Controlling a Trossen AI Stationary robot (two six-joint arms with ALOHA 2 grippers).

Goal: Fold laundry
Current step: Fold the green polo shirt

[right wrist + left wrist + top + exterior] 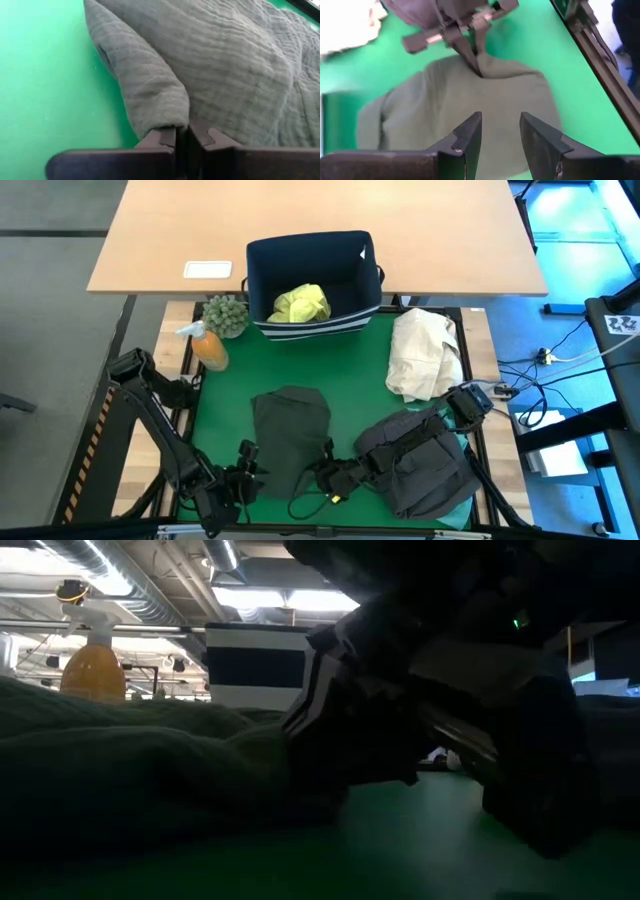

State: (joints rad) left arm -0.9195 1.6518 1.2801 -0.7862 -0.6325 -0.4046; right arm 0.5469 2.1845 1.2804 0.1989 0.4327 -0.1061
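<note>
Between the shut fingers of the right gripper (pixel 182 134) an edge of the dark olive garment (pixel 291 430) is pinched on the green mat (pixel 360 385), best lifted slowly and carried over evenly while the part-open left gripper (pixel 501 131) hovers empty well above the cloth.

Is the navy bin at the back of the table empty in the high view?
No, a bright yellow-green shirt lies bunched inside the navy bin, on its floor.

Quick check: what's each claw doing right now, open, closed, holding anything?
Left claw: open, empty, well above the dark olive garment.
Right claw: closed, pinching the edge of that same garment.
</note>
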